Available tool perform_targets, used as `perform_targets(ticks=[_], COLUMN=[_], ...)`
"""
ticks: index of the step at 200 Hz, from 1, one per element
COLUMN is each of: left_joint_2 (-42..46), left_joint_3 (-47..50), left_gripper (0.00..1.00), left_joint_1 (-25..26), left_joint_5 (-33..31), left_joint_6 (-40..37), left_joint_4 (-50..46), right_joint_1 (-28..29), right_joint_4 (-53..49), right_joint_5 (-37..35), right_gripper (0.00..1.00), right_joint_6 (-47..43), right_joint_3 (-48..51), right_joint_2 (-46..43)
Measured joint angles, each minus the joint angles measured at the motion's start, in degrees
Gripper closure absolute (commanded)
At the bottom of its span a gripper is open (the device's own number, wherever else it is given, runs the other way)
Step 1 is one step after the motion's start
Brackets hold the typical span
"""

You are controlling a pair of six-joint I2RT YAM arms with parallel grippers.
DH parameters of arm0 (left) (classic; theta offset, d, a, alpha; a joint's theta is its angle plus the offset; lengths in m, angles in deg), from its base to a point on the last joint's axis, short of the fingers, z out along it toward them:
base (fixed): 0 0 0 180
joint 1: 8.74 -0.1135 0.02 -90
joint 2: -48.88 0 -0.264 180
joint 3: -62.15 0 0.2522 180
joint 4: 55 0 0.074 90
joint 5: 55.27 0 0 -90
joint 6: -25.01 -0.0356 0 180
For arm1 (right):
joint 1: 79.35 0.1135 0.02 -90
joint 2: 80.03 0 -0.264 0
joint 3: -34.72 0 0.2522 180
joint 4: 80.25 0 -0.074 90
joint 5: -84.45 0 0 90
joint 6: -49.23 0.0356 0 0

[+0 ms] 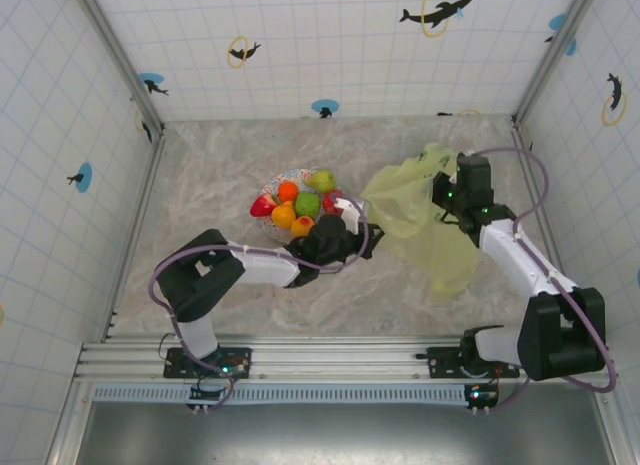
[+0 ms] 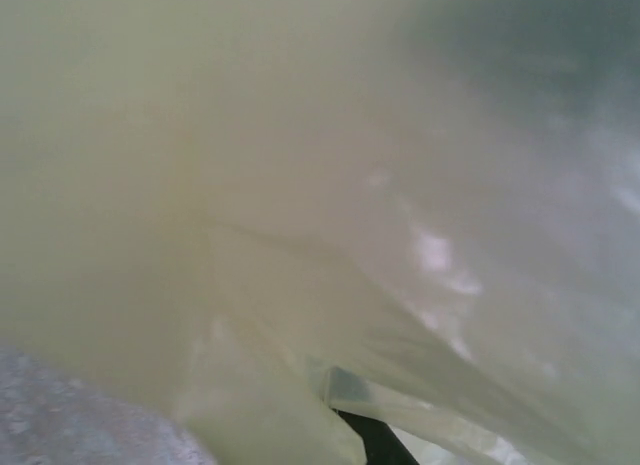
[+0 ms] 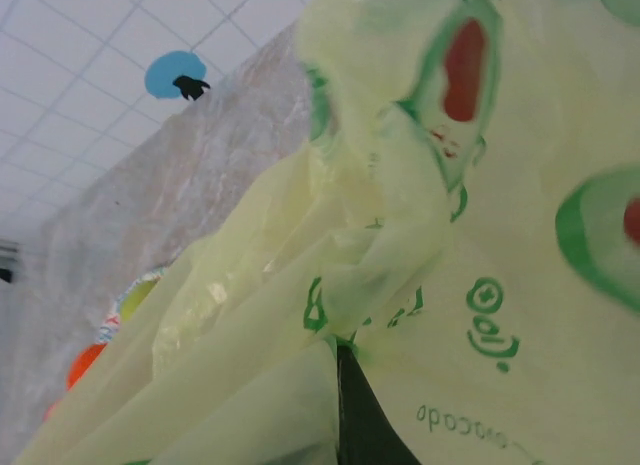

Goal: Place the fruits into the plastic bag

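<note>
Sagging plastic bag point(image 1: 415, 213) just beside plate point(image 1: 287, 176); fruits point(image 1: 300, 210) heaped on it.

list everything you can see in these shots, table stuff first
fruits: about seven countable; three orange, two red, one green apple, one green-yellow pear; piled on the plate
plate: one; multicoloured pattern; middle of the table
plastic bag: one; translucent yellow-green with avocado prints; right of the plate
table: one; marbled grey-beige
walls: three sides; white tiles with dolphin stickers
left gripper: one; black; shut on the plastic bag's left edge, beside the plate
right gripper: one; black; shut on bunched plastic at the bag's right side
</note>
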State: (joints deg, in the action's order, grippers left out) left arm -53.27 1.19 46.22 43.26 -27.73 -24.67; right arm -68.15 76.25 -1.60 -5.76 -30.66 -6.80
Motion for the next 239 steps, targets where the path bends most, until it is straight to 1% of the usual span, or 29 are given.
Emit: perform_targets(ticks=[27,53,89,111,129,149,170,181,216,239], left_joint_2=[4.4,7.8,9.5,9.4,9.1,8.0,6.6,6.1,5.9,7.7], left_joint_3=[0.1,0.1,1.1,1.7,1.7,1.5,0.6,0.3,0.1,0.7], left_gripper=[1.00,1.00,1.00,1.00,1.00,0.87,0.70,0.63,0.39,0.26], left_joint_1=[-3.6,-6.3,-9.3,-10.1,-10.1,-10.1,-10.1,-10.1,-10.1,-10.1], left_joint_5=[6.0,11.6,16.0,17.1,17.7,18.4,19.1,19.6,20.7,20.5], left_joint_6=[4.3,7.2,8.2,8.0,7.7,7.4,6.2,5.6,2.9,-0.3], left_joint_4=[-5.2,-11.3,-18.4,-22.6,-24.5,-25.7,-27.1,-27.5,-29.9,-33.6], right_joint_1=[1.7,2.6,2.7,2.8,3.3,3.7,3.9,4.1,3.8,3.0], right_joint_4=[-13.1,-22.6,-33.0,-36.0,-36.9,-35.9,-32.8,-31.4,-27.9,-24.3], right_joint_5=[-7.4,-14.5,-21.4,-24.4,-25.2,-21.7,-14.6,-11.2,-6.3,-2.4], right_gripper=[1.00,1.00,1.00,1.00,1.00,1.00,1.00,1.00,1.00,1.00], right_joint_6=[-11.6,-18.4,-23.5,-25.2,-25.9,-26.0,-25.0,-24.1,-21.3,-18.9], right_joint_3=[-10.1,-14.1,-18.7,-22.7,-23.4,-21.4,-15.6,-12.4,-8.5,-7.7], right_joint_2=[0.0,-0.1,0.1,0.4,0.4,0.4,0.2,0.3,2.0,3.1])
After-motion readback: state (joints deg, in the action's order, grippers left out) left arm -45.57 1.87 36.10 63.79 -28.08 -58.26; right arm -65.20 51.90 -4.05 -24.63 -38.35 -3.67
